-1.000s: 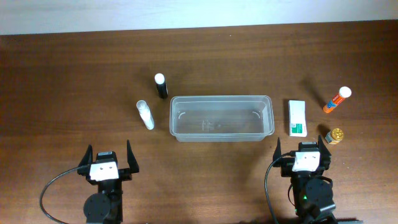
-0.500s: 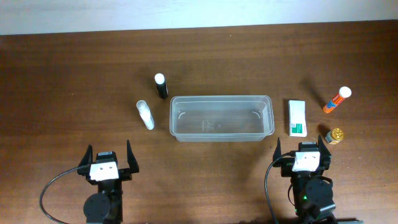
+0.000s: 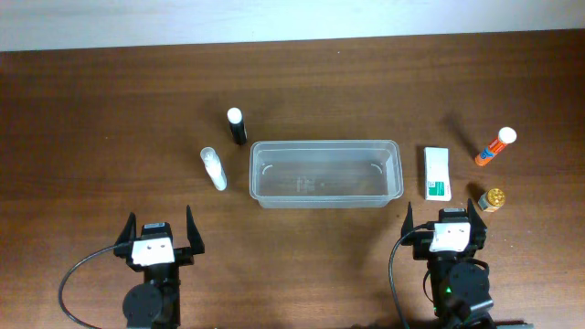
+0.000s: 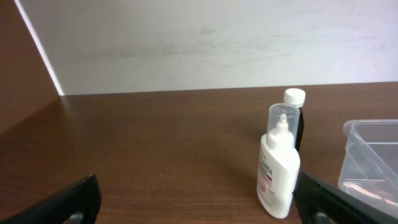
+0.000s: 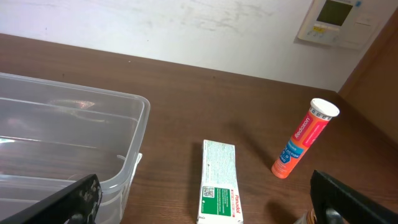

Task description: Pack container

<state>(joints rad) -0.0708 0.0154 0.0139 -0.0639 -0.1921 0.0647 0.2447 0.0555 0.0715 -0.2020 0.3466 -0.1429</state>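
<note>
The clear plastic container (image 3: 326, 173) stands at the table's middle, and nothing shows inside it; it also shows in the left wrist view (image 4: 373, 163) and the right wrist view (image 5: 68, 143). To its left stand a white lotion bottle (image 3: 213, 168) (image 4: 277, 170) and a black bottle with a white cap (image 3: 237, 125) (image 4: 295, 116). To its right lie a white-and-green box (image 3: 437, 173) (image 5: 219, 182), an orange tube (image 3: 494, 146) (image 5: 305, 138) and a small gold-capped jar (image 3: 494, 198). My left gripper (image 3: 158, 228) and right gripper (image 3: 448, 219) are open and empty, near the front edge.
The dark wooden table (image 3: 110, 110) runs back to a pale wall (image 3: 274, 18). A wall thermostat (image 5: 339, 18) shows in the right wrist view.
</note>
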